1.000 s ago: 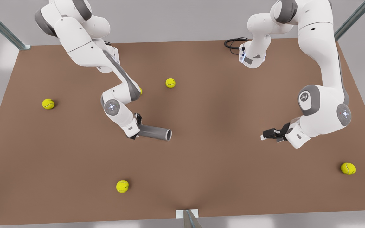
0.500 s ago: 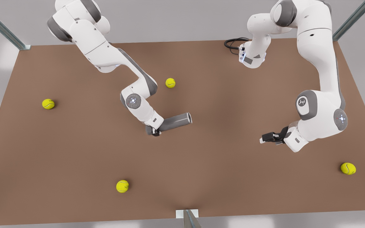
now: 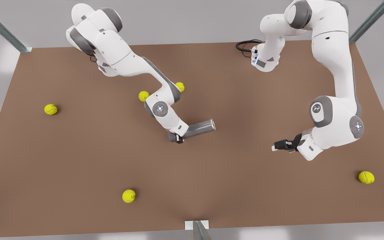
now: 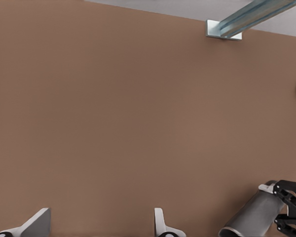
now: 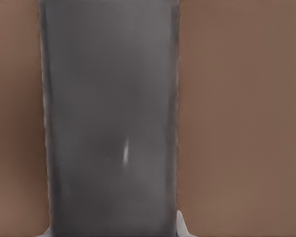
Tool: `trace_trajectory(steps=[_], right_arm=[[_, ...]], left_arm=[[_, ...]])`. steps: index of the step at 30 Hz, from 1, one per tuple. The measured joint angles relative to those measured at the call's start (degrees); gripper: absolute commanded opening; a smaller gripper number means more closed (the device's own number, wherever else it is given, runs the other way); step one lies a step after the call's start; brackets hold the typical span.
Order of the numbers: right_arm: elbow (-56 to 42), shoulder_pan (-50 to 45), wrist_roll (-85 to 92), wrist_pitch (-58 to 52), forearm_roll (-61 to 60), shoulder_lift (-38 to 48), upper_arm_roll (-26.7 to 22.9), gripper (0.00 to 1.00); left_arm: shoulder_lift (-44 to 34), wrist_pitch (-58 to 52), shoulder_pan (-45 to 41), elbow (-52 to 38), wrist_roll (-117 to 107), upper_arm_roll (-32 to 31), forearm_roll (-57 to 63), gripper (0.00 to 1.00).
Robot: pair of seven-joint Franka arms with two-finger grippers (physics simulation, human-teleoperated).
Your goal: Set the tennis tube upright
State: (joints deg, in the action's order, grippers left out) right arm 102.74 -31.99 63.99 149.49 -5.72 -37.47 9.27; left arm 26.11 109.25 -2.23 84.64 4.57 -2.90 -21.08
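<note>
The tennis tube (image 3: 199, 128) is a grey cylinder held nearly level near the table's middle, its pale rim end pointing to the front view's right. My right gripper (image 3: 177, 137) is shut on its other end. In the right wrist view the tube (image 5: 108, 118) runs from the bottom to the top of the picture. My left gripper (image 3: 274, 147) hangs open on the front view's right, well apart from the tube, with nothing in it. The left wrist view has its fingers (image 4: 39, 223) spread wide, and farther off the tube (image 4: 250, 218) in the other gripper.
Several yellow-green tennis balls lie on the brown table (image 3: 78, 160): one (image 3: 50, 109) far left, two (image 3: 143, 96) (image 3: 179, 87) behind the right arm, one (image 3: 128, 196) in front, one (image 3: 366, 177) far right. A black cable (image 3: 245, 45) sits at the back edge.
The right arm carried the tube toward the front view's right and swung its rim end farther back. A ball behind that arm came into sight. The left gripper barely shifted.
</note>
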Motion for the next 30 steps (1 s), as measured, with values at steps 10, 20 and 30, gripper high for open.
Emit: trace_trajectory(steps=[10,20,30], right_arm=[[-2.3,-2.6,0.0,-0.3,-0.1,-1.2,-2.2,1.0],[5.2,24.0,-33.8,-26.4,-1.3,23.2,-1.2,1.0],[-6.7,39.6,-57.5,-43.7,13.1,25.9,-1.0,1.0]], left_arm=[[0.0,0.4,-0.3,0.1,-0.1,0.0,-0.1,0.99],[-13.0,1.6,0.3,16.9,-11.0,-2.6,-2.7,0.99],[-21.1,26.5,-4.2,38.4,-3.5,-22.2,-49.0,0.99]])
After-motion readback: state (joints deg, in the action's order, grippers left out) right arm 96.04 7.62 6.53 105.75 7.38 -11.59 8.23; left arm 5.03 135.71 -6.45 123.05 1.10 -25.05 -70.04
